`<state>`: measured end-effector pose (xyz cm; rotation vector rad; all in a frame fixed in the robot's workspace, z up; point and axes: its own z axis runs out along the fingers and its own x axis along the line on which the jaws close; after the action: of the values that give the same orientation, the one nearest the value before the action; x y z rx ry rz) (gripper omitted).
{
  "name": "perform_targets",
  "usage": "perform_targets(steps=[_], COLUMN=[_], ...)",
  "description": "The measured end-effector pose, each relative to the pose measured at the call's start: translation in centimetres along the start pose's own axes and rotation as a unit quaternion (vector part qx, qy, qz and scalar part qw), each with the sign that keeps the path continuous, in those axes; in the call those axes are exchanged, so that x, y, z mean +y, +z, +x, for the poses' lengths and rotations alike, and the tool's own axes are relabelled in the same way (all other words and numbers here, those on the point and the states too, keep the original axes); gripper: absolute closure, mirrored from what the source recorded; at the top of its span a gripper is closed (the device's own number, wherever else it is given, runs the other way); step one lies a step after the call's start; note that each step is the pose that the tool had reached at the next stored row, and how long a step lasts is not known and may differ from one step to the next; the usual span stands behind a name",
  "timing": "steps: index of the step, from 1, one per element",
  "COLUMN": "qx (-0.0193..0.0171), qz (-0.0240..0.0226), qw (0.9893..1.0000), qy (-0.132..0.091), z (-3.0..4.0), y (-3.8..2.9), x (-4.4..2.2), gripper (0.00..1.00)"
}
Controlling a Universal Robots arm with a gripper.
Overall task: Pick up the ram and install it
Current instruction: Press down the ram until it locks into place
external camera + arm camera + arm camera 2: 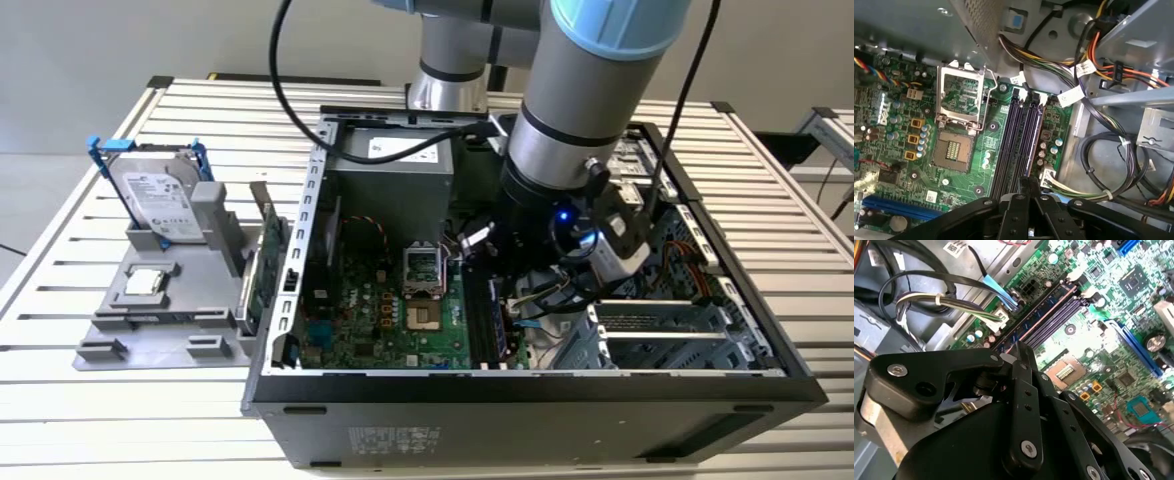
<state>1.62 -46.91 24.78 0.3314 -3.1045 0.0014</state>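
Ram, a thin green-blue stick (1032, 132), is sitting in its slot (1013, 145); the black pincer (1026, 187), pressed together, is probably risking seating it crooked.

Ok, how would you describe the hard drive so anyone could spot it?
Left of the open computer case in the exterior view, a grey holder sits on the slatted table. The hard drive stands upright at its far end: silver, in a blue frame, unlike the green card on edge beside it.

An open computer case (534, 385) beside a hard drive (158, 195) on a slatted table (80, 420).
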Motion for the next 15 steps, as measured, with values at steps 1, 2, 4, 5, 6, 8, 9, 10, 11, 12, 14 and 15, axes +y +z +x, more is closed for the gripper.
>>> perform_targets(steps=[1,2,4,5,6,8,9,10,11,12,14,15], qx=[0.0,0.0001,0.0001,0.0002,0.0003,0.0004,0.0005,0.0006,0.0008,0.0009,0.0012,0.0013], qz=[0.0001,0.0002,0.0004,0.0005,0.0006,0.0008,0.0009,0.0009,0.0011,0.0011,0.0013,0.0014], qw=[1.0,0.9999,0.9998,0.9996,0.9994,0.999,0.9987,0.9984,0.9981,0.9977,0.9968,0.9963], qy=[-0.005,-0.011,-0.022,-0.028,-0.033,-0.045,-0.05,-0.056,-0.062,-0.068,-0.08,-0.086], z=[0.0,0.0,-0.01,-0.01,-0.01,-0.02,-0.02,-0.02,-0.02,-0.02,-0.03,-0.03], y=[0.0,0.0,0.0,0.0,0.0,0.0,0.0,0.0,0.0,0.0,0.0,0.0], x=[0.01,0.03,0.06,0.08,0.09,0.13,0.13,0.14,0.15,0.16,0.18,0.19], gripper=[1.0,1.0,1.0,1.0,1.0,1.0,1.0,1.0,1.0,1.0,1.0,1.0])
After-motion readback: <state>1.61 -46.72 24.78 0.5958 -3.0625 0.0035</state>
